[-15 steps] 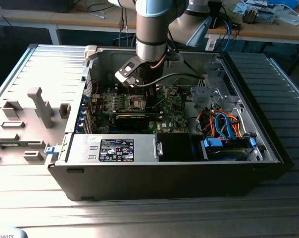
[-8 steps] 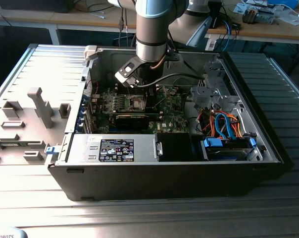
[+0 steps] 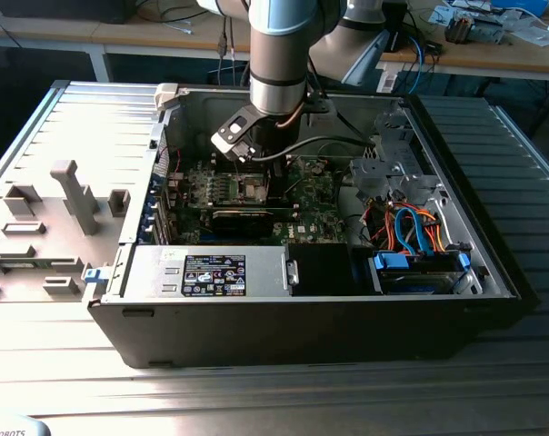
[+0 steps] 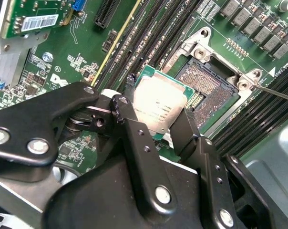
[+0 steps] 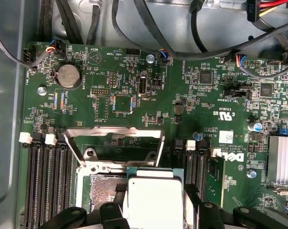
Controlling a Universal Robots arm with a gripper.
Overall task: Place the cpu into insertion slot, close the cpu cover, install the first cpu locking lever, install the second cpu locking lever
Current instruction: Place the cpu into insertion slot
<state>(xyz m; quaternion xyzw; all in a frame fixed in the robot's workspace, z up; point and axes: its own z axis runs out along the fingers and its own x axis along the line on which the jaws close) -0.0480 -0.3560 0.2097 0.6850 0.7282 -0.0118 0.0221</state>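
You are working the first step: placing the cpu (image 4: 159,106) into the insertion slot (image 4: 207,88). The gripper (image 4: 156,110) is clamping the cpu by two opposite edges, its fingers narrowed onto the chip. It is holding the chip just over the insertion slot, overlapping one side of it, while much of the slot's dark pin field is lying bare beside the chip. To my eye it is not seated yet.

Finishing this placement is calling for the chip to be squared to the insertion slot's rim, centred over it and kept level, since the pins are likely to be fragile.

The cpu cover (image 5: 114,137) is standing open along one edge of the insertion slot.

Counting for you: one cpu, one insertion slot, one cpu cover, one gripper. One thin lever rod (image 4: 272,93) is reaching out past a corner of the insertion slot; I cannot make out a second for certain.
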